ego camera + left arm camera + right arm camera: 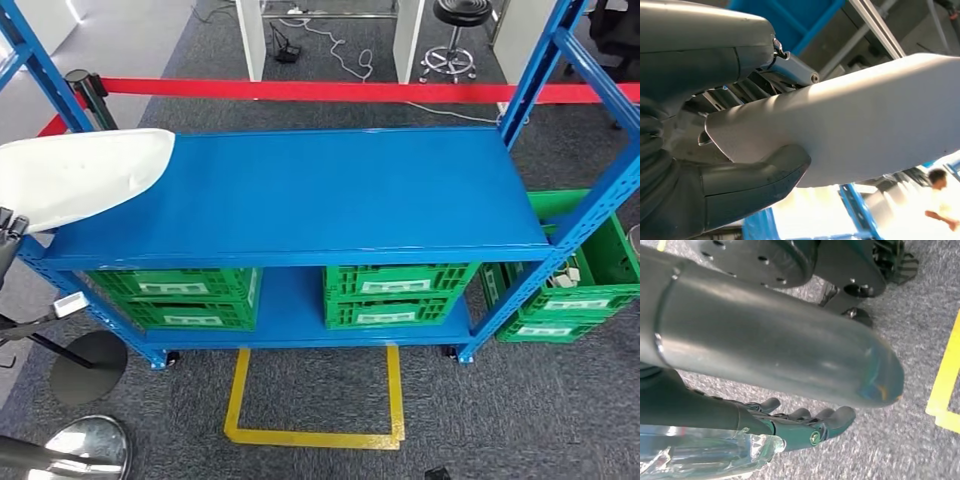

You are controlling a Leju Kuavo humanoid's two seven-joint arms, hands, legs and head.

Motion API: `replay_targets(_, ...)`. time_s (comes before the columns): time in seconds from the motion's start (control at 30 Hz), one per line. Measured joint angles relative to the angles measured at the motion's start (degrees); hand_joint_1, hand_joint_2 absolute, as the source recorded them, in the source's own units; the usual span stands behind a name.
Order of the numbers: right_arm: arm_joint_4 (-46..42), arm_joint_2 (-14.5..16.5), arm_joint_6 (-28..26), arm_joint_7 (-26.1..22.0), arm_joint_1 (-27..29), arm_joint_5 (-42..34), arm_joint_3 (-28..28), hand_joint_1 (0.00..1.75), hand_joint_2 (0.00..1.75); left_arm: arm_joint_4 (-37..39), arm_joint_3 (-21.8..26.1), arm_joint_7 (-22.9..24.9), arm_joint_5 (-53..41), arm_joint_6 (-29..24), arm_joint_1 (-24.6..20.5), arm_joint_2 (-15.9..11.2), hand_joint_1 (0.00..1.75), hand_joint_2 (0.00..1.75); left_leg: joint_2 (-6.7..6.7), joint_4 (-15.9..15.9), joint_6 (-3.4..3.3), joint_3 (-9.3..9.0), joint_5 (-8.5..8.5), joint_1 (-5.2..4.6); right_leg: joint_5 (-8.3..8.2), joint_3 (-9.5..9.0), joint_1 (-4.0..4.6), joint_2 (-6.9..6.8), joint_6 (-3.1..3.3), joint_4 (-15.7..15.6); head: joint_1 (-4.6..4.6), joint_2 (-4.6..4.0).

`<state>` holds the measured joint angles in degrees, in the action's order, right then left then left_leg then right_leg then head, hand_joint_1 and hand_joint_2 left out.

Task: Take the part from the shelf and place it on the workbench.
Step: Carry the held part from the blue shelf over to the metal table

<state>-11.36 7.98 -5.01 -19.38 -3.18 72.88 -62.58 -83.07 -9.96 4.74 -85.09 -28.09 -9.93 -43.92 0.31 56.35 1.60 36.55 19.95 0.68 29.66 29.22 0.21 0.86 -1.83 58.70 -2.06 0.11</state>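
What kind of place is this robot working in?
Probably a workshop or warehouse test area. A blue steel shelf rack holds green plastic crates, yellow tape marks a standing spot on grey carpet, and a red barrier belt cordons off the space behind.

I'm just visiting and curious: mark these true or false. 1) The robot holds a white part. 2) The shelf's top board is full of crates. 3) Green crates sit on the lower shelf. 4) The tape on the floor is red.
1) True: the left robot hand grips the white part.
2) False: the blue top board is bare.
3) True: green crates sit there.
4) False: the floor tape is yellow.
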Motion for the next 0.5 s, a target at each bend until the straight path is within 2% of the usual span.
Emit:
replay_targets(0.07, 0.0, 0.1, -0.2, 0.0, 0.1, 0.2, 0.0, 0.0, 0.0, 0.0, 2.3, -0.5, 0.0, -0.3, 1.5, 0.0, 1.75, 1.75, -0.03, 0.0, 0.59, 0.23, -0.18, 0.13, -0.71, 0.92, -0.04, -0.07, 1.11, 0.1, 0.02, 0.0)
replay_targets(0.1, 0.0, 0.2, -0.2, 0.0, 0.1, 0.3, 0.0, 0.0, 0.0, 0.0, 3.3, -0.7, 0.0, -0.4, 2.3, 0.0, 1.75, 1.75, -0.07, 0.7, 0.87, 0.63, 1.09, 0.19, -1.25, 1.3, -0.11, -0.16, 1.74, 0.0, 0.12, 0.0)
replay_targets(0.13, 0.0, 0.3, -0.3, -0.1, 0.1, 0.3, 0.0, 0.0, 0.0, -0.1, 4.1, -0.8, 0.0, -0.5, 3.0, 0.0, 1.75, 1.75, -0.11, 2.6, 1.12, 1.31, 3.36, 0.23, -1.94, 1.8, -0.2, -0.26, 2.27, 0.0, 0.2, 0.0)
replay_targets(0.17, 0.0, 0.3, -0.4, -0.1, 0.0, 0.4, 0.0, 0.0, 0.0, -0.1, 4.9, -1.0, 0.0, -0.5, 3.6, 0.0, 1.75, 1.75, -0.14, 5.6, 1.32, 2.25, 6.4, 0.24, -2.63, 2.46, -0.2, -0.34, 2.58, 0.0, 0.27, 0.0)
replay_targets(0.2, 0.0, 0.3, -0.4, -0.1, 0.0, 0.4, 0.0, 0.0, 0.0, -0.1, 5.6, -1.1, 0.0, -0.6, 4.1, 0.0, 1.75, 1.75, -0.15, 9.5, 1.48, 3.28, 9.31, 0.24, -3.37, 3.27, -0.19, -0.38, 2.74, 0.0, 0.32, 0.0)
replay_targets(0.23, 0.0, 0.4, -0.5, -0.1, 0.0, 0.5, 0.0, 0.0, 0.0, -0.1, 6.2, -1.2, 0.0, -0.6, 4.6, 0.0, 1.75, 1.75, -0.15, 13.2, 1.59, 4.03, 11.22, 0.24, -4.08, 4.19, -0.18, -0.4, 2.76, 0.1, 0.32, 0.0)
replay_targets(0.27, 0.0, 0.4, -0.5, -0.1, 0.1, 0.6, 0.0, 0.0, 0.0, -0.1, 6.8, -1.4, 0.0, -0.7, 5.1, 0.0, 1.75, 1.75, -0.15, 15.7, 1.64, 4.16, 11.87, 0.24, -4.77, 5.11, -0.17, -0.42, 2.74, 0.1, 0.32, 0.0)
replay_targets(0.3, 0.0, 0.5, -0.6, -0.1, 0.1, 0.6, 0.0, 0.0, 0.0, -0.1, 7.3, -1.5, 0.0, -0.7, 5.6, 0.0, 1.75, 1.75, -0.15, 16.4, 1.63, 3.39, 11.25, 0.25, -5.44, 5.98, -0.17, -0.43, 2.7, 0.1, 0.32, 0.0)
replay_targets(0.33, 0.0, 0.6, -0.6, -0.1, 0.1, 0.7, 0.0, 0.0, 0.0, -0.2, 7.7, -1.6, 0.0, -0.8, 6.0, 0.0, 1.75, 1.75, -0.15, 15.0, 1.58, 1.63, 9.87, 0.25, -6.08, 6.79, -0.17, -0.43, 2.63, 0.1, 0.32, 0.0)
replay_targets(0.37, 0.0, 0.7, -0.6, -0.1, 0.1, 0.7, 0.0, 0.0, 0.0, -0.3, 8.3, -1.7, 0.0, -0.8, 6.3, -0.1, 1.75, 1.75, -0.15, 11.7, 1.49, -1.05, 8.47, 0.27, -6.72, 7.48, -0.16, -0.41, 2.5, 0.1, 0.33, 0.0)
replay_targets(0.4, 0.0, 0.8, -0.7, -0.1, 0.0, 0.8, 0.0, 0.0, 0.0, -0.4, 8.8, -1.8, 0.0, -0.8, 6.6, -0.1, 1.75, 1.75, -0.15, 7.4, 1.35, -4.23, 7.87, 0.23, -7.31, 8.11, -0.08, -0.36, 2.28, 0.2, 0.34, 0.0)
replay_targets(0.43, 0.0, 0.9, -0.7, -0.1, 0.0, 0.8, 0.0, 0.0, 0.0, -0.6, 9.3, -1.9, 0.0, -0.9, 6.7, -0.2, 1.75, 1.75, -0.18, 3.5, 1.16, -6.92, 7.9, 0.18, -7.89, 8.57, 0.02, -0.32, 1.99, 0.2, 0.32, 0.0)
replay_targets(0.47, 0.0, 0.9, -0.8, -0.1, 0.0, 0.8, 0.0, 0.0, 0.0, -0.7, 9.9, -1.9, 0.0, -0.9, 6.9, -0.2, 1.75, 1.75, -0.2, 0.6, 0.94, -8.67, 8.28, 0.09, -8.48, 8.87, 0.1, -0.29, 1.66, 0.2, 0.32, 0.0)
replay_targets(0.5, 0.0, 1.0, -0.8, -0.1, 0.0, 0.8, 0.0, 0.0, 0.0, -0.8, 10.2, -2.0, 0.0, -1.0, 7.1, -0.2, 1.75, 1.75, -0.23, -0.8, 0.64, -9.35, 8.66, -0.05, -9.06, 9.07, 0.15, -0.27, 1.34, 0.1, 0.31, 0.0)
